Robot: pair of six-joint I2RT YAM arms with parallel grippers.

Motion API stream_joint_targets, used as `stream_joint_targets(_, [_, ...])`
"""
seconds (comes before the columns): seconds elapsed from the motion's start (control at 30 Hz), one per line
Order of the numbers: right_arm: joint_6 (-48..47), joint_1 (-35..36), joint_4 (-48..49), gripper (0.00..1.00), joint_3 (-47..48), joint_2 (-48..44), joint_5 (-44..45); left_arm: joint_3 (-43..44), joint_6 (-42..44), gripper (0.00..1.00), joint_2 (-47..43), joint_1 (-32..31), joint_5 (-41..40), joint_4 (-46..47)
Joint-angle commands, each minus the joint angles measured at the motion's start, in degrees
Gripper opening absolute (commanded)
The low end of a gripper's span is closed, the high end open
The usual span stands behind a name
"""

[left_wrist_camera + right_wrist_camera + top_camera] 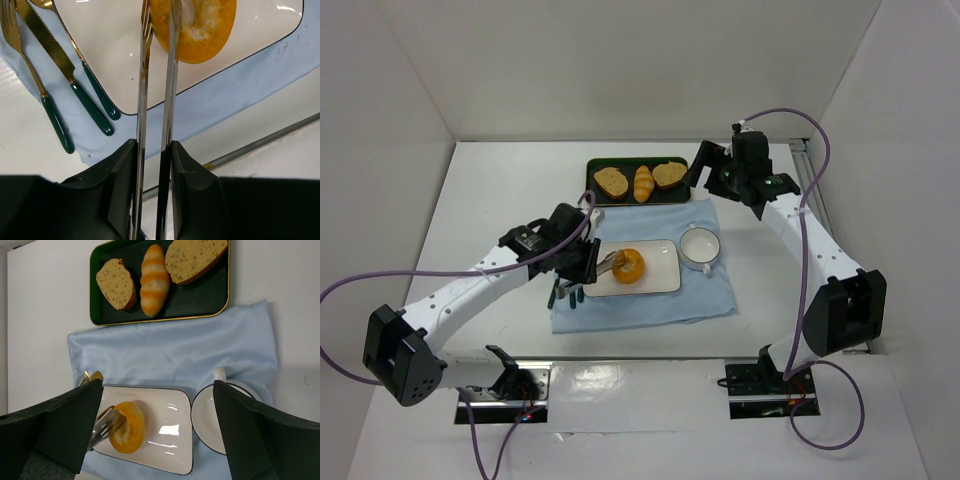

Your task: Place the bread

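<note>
White plate (660, 262) w/ bread (629, 266), left end effector (590, 262) clenched on tongs (170, 100), right end effector (158, 385) released

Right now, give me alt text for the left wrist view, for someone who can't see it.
The left tool clamps metal tongs whose tips meet the glossy orange ring-shaped bread over a white plate. Three green-handled pieces of cutlery lie on the blue cloth to the plate's left.
</note>
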Motion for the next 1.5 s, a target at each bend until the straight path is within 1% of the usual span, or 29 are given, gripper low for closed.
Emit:
stream_joint_targets(0.0, [0.1,-0.4,3.2,0.98,0.6,-1.2,-1.3,0.1,-0.1,0.40,0.5,-0.6,-1.1,1.2])
stream_joint_targets(0.03, [0.7,-0.9,3.7,0.98,0.1,-1.2,-1.3,0.1,-0.1,0.40,0.5,-1.2,-1.1,1.2])
stream_joint_targets(0.2, [1.2,-0.9,4.3,0.98,0.1,-1.2,-3.1,0.6,-0.1,0.49,0.5,-1.2,-1.1,-0.1])
stream_joint_targets(0.4, [2.3,-0.9,5.9,0.98,-1.5,-1.2,-4.7,1.2,-0.7,0.60,0.0,-1.2,-3.6,-2.4])
stream_joint_targets(0.43, [2.3,-0.9,5.9,0.98,-1.5,-1.2,-4.7,1.2,-1.3,0.63,0.0,-1.2,-4.1,-3.1])
stream_joint_targets(0.5, [2.8,-0.9,6.4,0.98,-2.0,-1.2,-5.3,1.7,-1.3,0.65,0.0,-1.2,-4.8,-3.7])
stream_joint_targets(0.7, [3.3,-0.9,7.0,0.97,-2.0,-0.7,-6.4,4.1,-1.8,0.66,-2.0,-1.2,-6.5,-4.8])
stream_joint_targets(0.8, [3.3,-0.9,7.5,0.97,-2.6,-0.7,-6.4,6.3,-2.3,0.66,-4.2,-1.2,-7.1,-4.8])
stream_joint_targets(1.0, [3.9,-0.9,8.0,0.97,-3.7,-0.7,-6.9,11.6,-2.3,0.66,-4.7,-1.2,-7.1,-5.4])
stream_joint_targets(1.13, [3.9,-0.9,7.5,0.97,-3.7,-0.7,-7.4,12.7,-2.3,0.66,-6.0,-0.6,-10.3,-5.4])
stream_joint_targets(1.23, [3.2,-0.9,6.4,0.97,-3.7,-1.2,-7.4,10.7,-3.0,0.66,-8.3,0.7,-14.1,-4.2])
stream_joint_targets(1.27, [3.2,-0.9,6.4,0.97,-3.7,-1.2,-7.4,9.5,-4.0,0.66,-9.4,1.6,-17.1,-3.2])
stream_joint_targets(1.33, [2.7,-1.5,6.4,0.97,-4.2,-1.7,-7.4,5.0,-5.0,0.66,-12.7,4.0,-19.7,0.3])
stream_joint_targets(1.43, [2.7,-1.5,6.4,0.97,-4.9,-1.7,-7.4,-0.4,-5.6,0.66,-15.1,7.3,-20.3,2.7])
stream_joint_targets(1.47, [2.7,-1.5,6.4,0.97,-4.9,-1.7,-7.4,-1.5,-5.6,0.66,-15.1,9.5,-20.9,2.8])
